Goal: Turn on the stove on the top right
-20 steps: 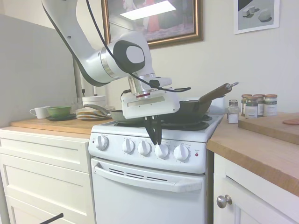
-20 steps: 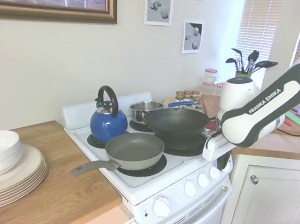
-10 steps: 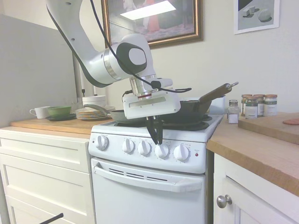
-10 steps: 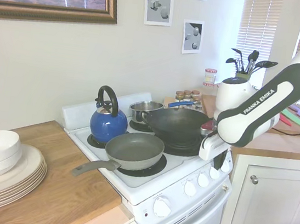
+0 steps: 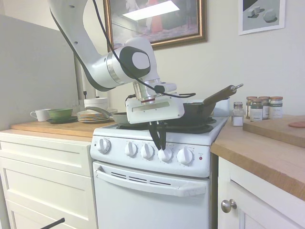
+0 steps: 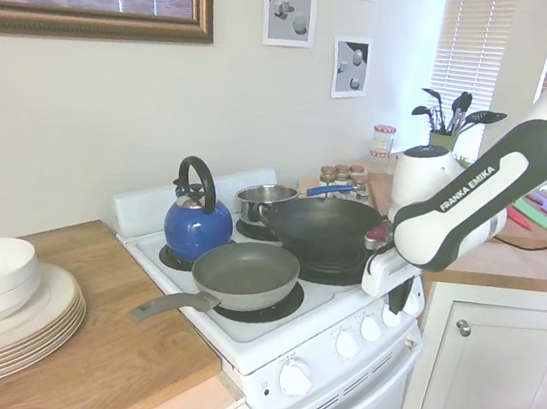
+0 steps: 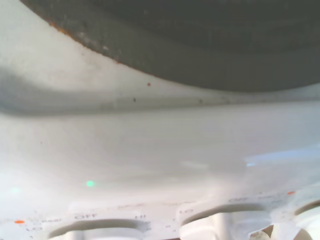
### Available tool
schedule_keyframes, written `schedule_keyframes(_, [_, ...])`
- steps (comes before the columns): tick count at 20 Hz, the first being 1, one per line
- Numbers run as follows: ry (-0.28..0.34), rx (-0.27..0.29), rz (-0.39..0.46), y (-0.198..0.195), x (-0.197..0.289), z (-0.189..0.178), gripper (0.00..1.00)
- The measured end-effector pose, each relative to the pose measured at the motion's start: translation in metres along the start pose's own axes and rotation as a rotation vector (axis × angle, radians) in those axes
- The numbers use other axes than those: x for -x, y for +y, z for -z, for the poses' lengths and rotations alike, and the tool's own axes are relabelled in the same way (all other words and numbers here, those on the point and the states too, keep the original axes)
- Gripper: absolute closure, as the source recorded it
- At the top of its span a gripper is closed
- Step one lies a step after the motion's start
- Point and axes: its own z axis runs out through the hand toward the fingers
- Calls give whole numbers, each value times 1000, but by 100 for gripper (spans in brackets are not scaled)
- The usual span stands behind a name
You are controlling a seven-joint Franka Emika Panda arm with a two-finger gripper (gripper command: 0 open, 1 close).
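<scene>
Stove (image 5: 157, 191): you have it wedged between white cabinets with wooden tops, its control panel facing you in the first exterior view, five round knobs in a row along the front edge.
Gripper (image 5: 160, 144): it points down at the panel's top edge, fingers drawn close together — tips just above the fourth knob (image 5: 165, 154) from the left, and you cannot tell whether they touch it.
Room to the right: one more knob, then the small red light (image 5: 200, 158) near the panel's corner.
Room behind: the black wok (image 6: 326, 227) and its burner sit close behind the wrist (tight there).
Room in front: open air before the oven-door handle (image 5: 150, 183).
Wrist view: blurred — you see the burner's dark rim, white stovetop, "OFF" print by two knob tops.
</scene>
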Motion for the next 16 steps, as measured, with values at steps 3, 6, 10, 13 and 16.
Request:
schedule_keyframes(3, [2,-4,4,-1,-1,2,100])
schedule_keyframes(6, [8,-15,6,-3,-4,6,100])
schedule_keyframes(10, [20,-24,1,-1,-10,11,100])
schedule_keyframes(13, [28,-27,-4,2,-13,11,100])
schedule_keyframes(16, [29,-25,-3,2,-13,10,100])
